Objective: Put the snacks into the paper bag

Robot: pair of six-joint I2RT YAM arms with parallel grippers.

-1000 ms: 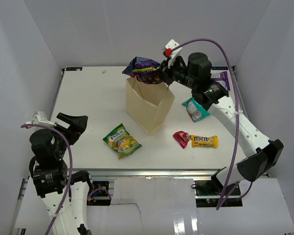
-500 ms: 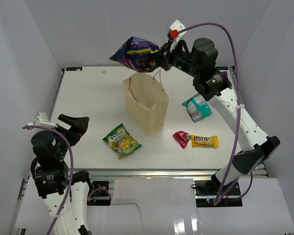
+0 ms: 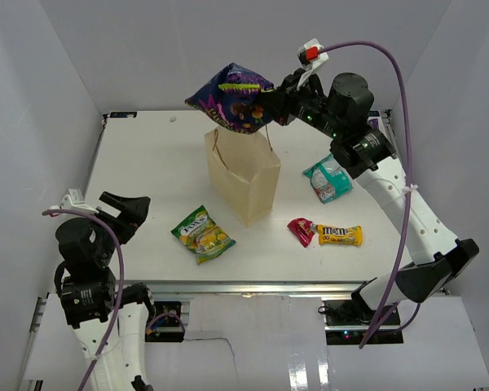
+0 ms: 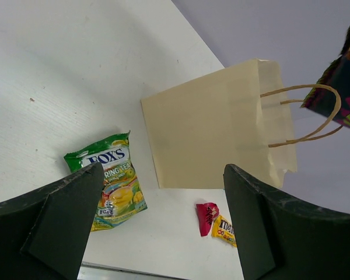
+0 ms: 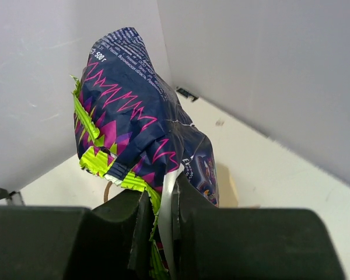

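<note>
snacks: six packets in view. Five lie flat on the white table (image 3: 147, 155) and one is up in the air in the right claw.
left claw (image 3: 127, 213): nearest the arm bases, raised well above the near left corner of the table. Fingers are spread wide with nothing between them. The left wrist view looks out between them toward the bag.
green-yellow packet (image 3: 202, 233): flat on the table by the near edge, label side up. It sits just in front of the bag's near left side, not touching it.
red-pink packet (image 3: 301, 230): small and crumpled, on the table right of the bag's near corner, apart from it.
yellow M&M's packet (image 3: 339, 235): lies lengthwise just right of the red-pink one. Cannot tell whether they touch.
paper bag (image 3: 244, 179): stands upright mid-table, one corner turned toward the arms, mouth open upward. Two string handles (image 4: 291, 89) stick up from the rim.
teal packet (image 3: 326, 181): flat on the table right of the bag, apart from it, beneath the right forearm in the top view.
right claw (image 3: 270, 108): raised high over the far side of the bag, clenched on the dark blue packet. The right wrist view shows the foil edge pinched between both fingers.
dark blue packet (image 3: 231, 96): largest snack, puffed, with pink, purple and lime print. It juts sideways from the claw, in the air over the bag's open mouth. Cannot tell whether it brushes a handle.
</note>
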